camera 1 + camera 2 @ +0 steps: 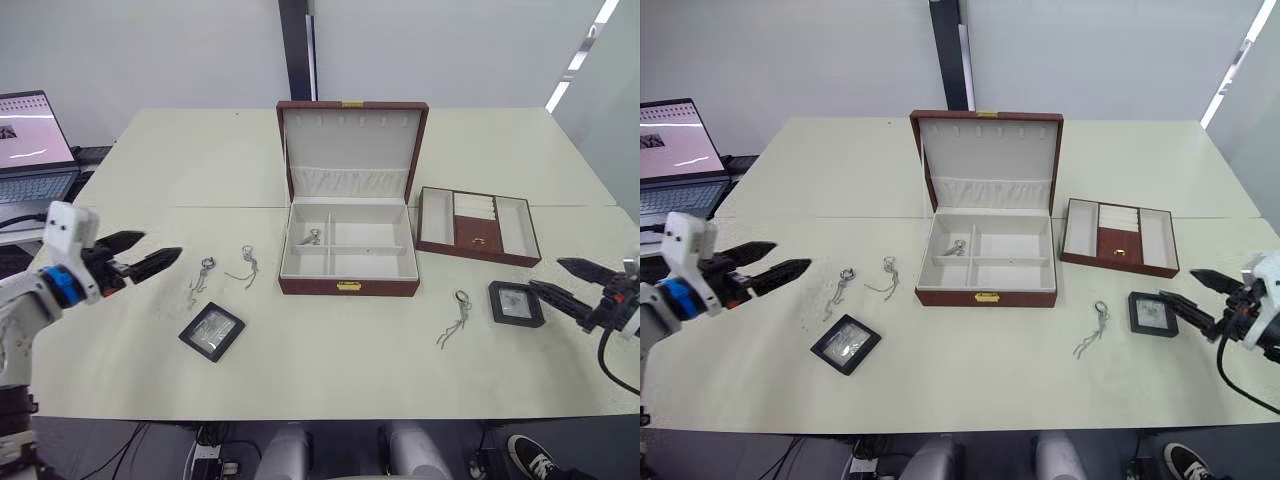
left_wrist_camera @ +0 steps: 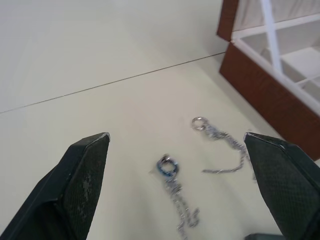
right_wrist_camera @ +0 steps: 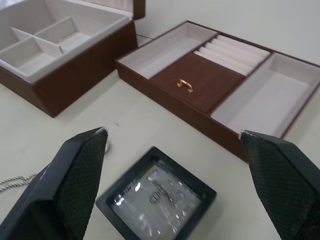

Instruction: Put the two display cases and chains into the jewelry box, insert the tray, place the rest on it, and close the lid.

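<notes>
Jewelry box [image 1: 348,250] open mid-table, one chain [image 1: 313,237] apparently already inside. Right tool [image 1: 572,285] spread wide, empty, just beside right display case [image 1: 516,303]. Left tool [image 1: 152,254] likewise agape near two chains [image 1: 203,277]. Recommended: descend square, straddle opposite frame edges, lift level

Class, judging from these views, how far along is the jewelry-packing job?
Barely begun. Done: lid open, one chain in the box. In hand: nothing; the left end effector and right end effector are open. Left: both cases, three table chains, tray, closing.
</notes>
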`<state>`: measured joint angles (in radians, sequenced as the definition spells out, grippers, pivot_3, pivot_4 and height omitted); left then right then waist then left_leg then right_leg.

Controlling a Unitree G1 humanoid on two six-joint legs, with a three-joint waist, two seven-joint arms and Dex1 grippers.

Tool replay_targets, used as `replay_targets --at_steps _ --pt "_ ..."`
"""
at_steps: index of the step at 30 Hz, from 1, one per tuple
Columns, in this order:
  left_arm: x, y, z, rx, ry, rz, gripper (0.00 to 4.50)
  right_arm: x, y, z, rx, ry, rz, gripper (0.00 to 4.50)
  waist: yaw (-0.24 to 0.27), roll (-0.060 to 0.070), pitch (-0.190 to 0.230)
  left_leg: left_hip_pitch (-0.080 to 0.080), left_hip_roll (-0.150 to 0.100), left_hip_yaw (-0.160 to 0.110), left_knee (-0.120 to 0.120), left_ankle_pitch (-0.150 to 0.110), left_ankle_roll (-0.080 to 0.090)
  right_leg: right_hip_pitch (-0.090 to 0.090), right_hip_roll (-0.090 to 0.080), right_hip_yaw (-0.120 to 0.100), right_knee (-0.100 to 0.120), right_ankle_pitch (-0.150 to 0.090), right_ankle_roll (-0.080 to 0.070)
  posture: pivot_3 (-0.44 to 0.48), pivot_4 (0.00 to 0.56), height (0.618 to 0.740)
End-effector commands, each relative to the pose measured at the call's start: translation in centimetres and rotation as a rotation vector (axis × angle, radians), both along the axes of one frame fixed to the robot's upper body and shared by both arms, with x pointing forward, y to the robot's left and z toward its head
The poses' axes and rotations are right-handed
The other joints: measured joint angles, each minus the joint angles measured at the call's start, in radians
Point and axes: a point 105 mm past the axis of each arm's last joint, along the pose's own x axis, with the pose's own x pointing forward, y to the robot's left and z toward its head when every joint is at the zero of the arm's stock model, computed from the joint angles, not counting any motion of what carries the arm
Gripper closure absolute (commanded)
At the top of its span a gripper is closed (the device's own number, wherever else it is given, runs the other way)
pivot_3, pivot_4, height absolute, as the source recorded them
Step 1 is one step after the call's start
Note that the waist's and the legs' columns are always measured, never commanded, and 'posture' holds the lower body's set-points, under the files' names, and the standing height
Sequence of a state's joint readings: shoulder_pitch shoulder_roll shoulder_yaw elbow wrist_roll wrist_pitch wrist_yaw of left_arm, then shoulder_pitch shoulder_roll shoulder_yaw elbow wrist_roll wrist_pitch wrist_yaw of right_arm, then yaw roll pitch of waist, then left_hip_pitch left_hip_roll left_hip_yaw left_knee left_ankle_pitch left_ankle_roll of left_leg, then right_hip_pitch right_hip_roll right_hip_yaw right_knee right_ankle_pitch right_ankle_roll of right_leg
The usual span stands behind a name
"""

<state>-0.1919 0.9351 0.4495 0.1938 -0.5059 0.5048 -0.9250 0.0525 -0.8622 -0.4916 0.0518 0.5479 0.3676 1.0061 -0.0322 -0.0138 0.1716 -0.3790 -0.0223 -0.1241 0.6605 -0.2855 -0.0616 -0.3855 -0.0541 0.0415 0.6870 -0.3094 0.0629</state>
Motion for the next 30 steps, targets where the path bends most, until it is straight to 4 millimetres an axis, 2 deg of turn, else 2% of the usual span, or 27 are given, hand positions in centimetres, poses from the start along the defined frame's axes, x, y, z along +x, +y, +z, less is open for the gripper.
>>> replay_targets --at_steps 1,5,8,14,30 --pt "-0.8 3.1 1.4 0.057 -0.064 0.113 0.03 0.0 -1.8 0.4 -0.039 -0.042 -0.049 0.0 0.0 0.0 0.0 0.0 0.0 0.0 0.0 0.0 0.0 0.0 0.0 0.0 0.0 0.0 0.0 0.0 0.15 0.74" --pt "-2.0 6.3 0.2 0.091 -0.07 0.248 0.03 0.1 -3.2 -0.8 -0.029 -0.036 -0.106 0.0 -0.002 0.0 0.0 0.001 0.0 0.001 0.0 0.0 0.0 0.0 0.0 0.0 0.0 0.0 0.0 0.0 0.15 0.74" --pt "-2.8 7.7 -1.3 0.107 -0.063 0.329 0.03 0.2 -4.0 -1.7 -0.032 -0.039 -0.141 0.0 -0.002 0.0 0.0 0.001 0.001 0.001 -0.001 0.0 0.0 0.0 0.0 0.001 0.0 0.0 0.0 0.0 0.15 0.74" --pt "-3.6 8.1 -2.6 0.101 -0.061 0.379 0.03 0.8 -5.0 -1.8 -0.034 -0.073 -0.191 0.0 -0.001 0.0 0.0 0.001 0.0 0.001 -0.001 0.0 0.0 0.0 -0.001 0.001 0.0 0.0 0.0 0.0 0.15 0.74" --pt "-2.9 7.2 -2.8 0.079 -0.076 0.364 0.03 1.2 -5.2 -1.3 -0.033 -0.107 -0.189 0.0 -0.002 0.0 0.0 0.001 0.0 0.002 -0.001 0.0 0.0 0.0 -0.001 0.001 0.001 0.0 0.0 0.0 0.15 0.74"
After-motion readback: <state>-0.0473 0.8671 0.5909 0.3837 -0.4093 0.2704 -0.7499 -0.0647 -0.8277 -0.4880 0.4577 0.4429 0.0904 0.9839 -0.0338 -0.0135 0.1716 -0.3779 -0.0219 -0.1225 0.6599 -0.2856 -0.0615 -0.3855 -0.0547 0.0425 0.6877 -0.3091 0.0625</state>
